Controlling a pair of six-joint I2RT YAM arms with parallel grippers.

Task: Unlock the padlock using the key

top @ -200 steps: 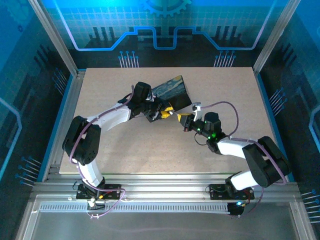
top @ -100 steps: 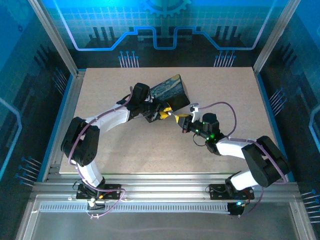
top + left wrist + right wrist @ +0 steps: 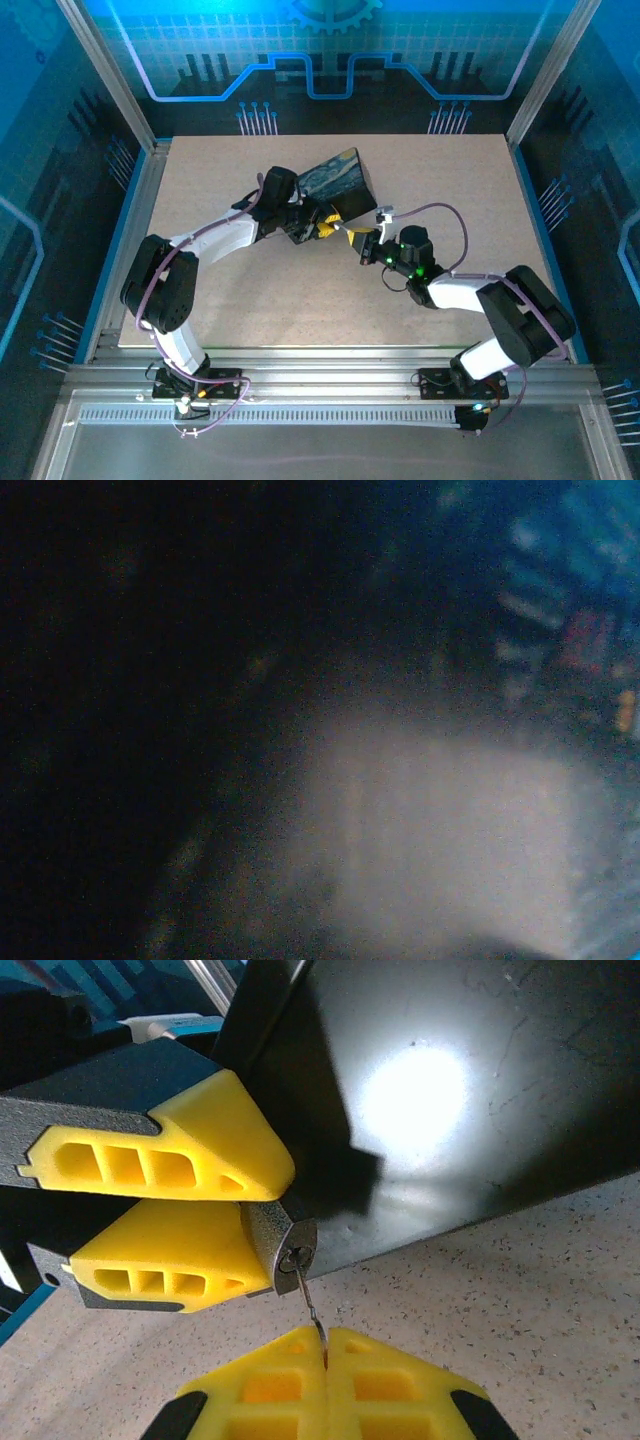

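In the right wrist view the small grey padlock (image 3: 286, 1244) sits pinched between the yellow fingers of my left gripper (image 3: 277, 1222), its keyhole face turned toward the camera. The thin silvery key (image 3: 308, 1300) has its tip in the keyhole. Its other end is clamped between the shut yellow fingertips of my right gripper (image 3: 325, 1342). From above, the left gripper (image 3: 327, 222) and right gripper (image 3: 358, 240) meet tip to tip at the table's middle, just in front of the painted box. The left wrist view is dark and blurred.
The dark box with the blue-yellow painting print (image 3: 340, 178) lies right behind the grippers; its glossy black side (image 3: 480, 1110) rises just beyond the padlock. The speckled tabletop (image 3: 450, 180) spreads around, framed by aluminium rails (image 3: 135, 240).
My right gripper has crept left and slightly up toward the left gripper, closing the gap. The left gripper and box have barely moved.
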